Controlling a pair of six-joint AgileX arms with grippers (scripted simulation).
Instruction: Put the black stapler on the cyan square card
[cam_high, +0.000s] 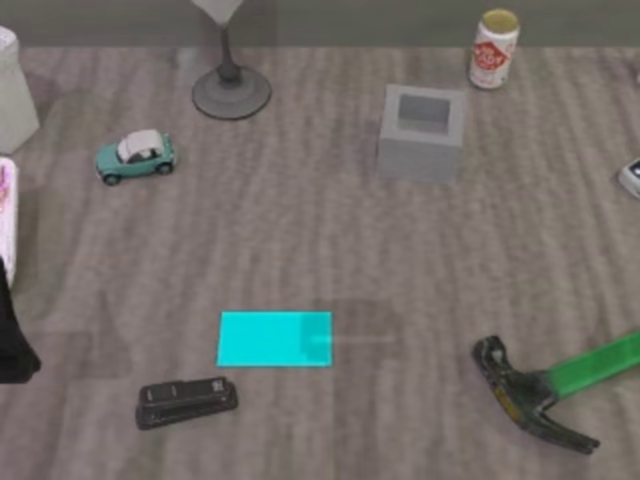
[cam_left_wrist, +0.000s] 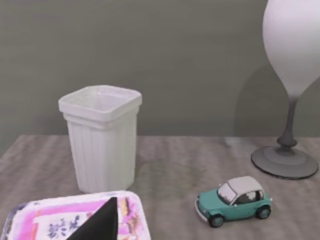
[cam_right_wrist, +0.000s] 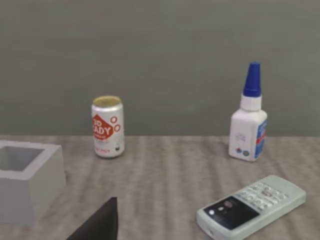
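A: What's the setting?

B: A grey wood-grain table (cam_high: 300, 240) against a dull grey-green wall. Nearest the front edge, left of centre, the black stapler (cam_high: 186, 402) lies flat on the table. Just beyond it and a little to the right lies the cyan square card (cam_high: 274, 338), close by but not touching; nothing rests on it.

A: And on the right?

B: A hammer (cam_high: 545, 390) with a black head and green handle lies at the front right, its handle running off the right edge.

A: The arms?

B: The left gripper (cam_high: 12, 340) shows only as a dark shape at the table's left edge, holding nothing I can see; whether its claw is open or closed, I cannot tell. The right gripper (cam_right_wrist: 97, 224) appears only as a dark tip in its own wrist view, and I cannot tell there either.

A: Farther back?

B: A teal toy car (cam_high: 136, 156) at the left, a grey open-topped box (cam_high: 422, 132) right of centre, a remote (cam_right_wrist: 251, 204) at the right edge. Farthest off: a white ribbed cup (cam_left_wrist: 102, 137), a grey-footed wine glass (cam_high: 230, 75), a red-and-white can (cam_high: 494, 48), and a glue bottle (cam_right_wrist: 248, 120) with a blue cap.
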